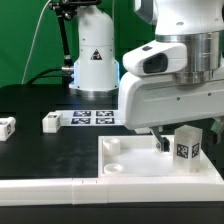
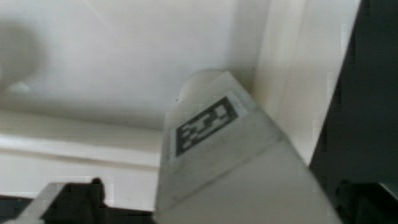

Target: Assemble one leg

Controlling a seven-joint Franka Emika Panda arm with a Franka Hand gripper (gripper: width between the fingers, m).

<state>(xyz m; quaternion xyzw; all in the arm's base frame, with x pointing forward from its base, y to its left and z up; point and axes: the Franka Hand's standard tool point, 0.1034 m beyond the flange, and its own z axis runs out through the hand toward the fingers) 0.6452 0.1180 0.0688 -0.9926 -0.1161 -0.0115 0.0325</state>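
Observation:
A leg point(image 1: 185, 148), a small white block with a black-and-white tag, stands upright on the large white square panel point(image 1: 140, 170) at its near right corner. My gripper point(image 1: 172, 145) hangs right over it with the leg between its fingers. One dark finger point(image 1: 158, 141) shows to the exterior view's left of the leg, clear of it. In the wrist view the tagged leg point(image 2: 210, 128) fills the middle. A gap shows between it and one finger point(image 2: 75, 202), so the jaws look open around it. Two more legs point(image 1: 8, 126) point(image 1: 50, 122) lie on the black table.
The marker board point(image 1: 92, 117) lies at the back of the table. A long white bar point(image 1: 50, 186) lies along the front edge, beside the panel. A round socket point(image 1: 112, 147) shows at the panel's near left corner. A white robot base point(image 1: 95, 60) stands behind.

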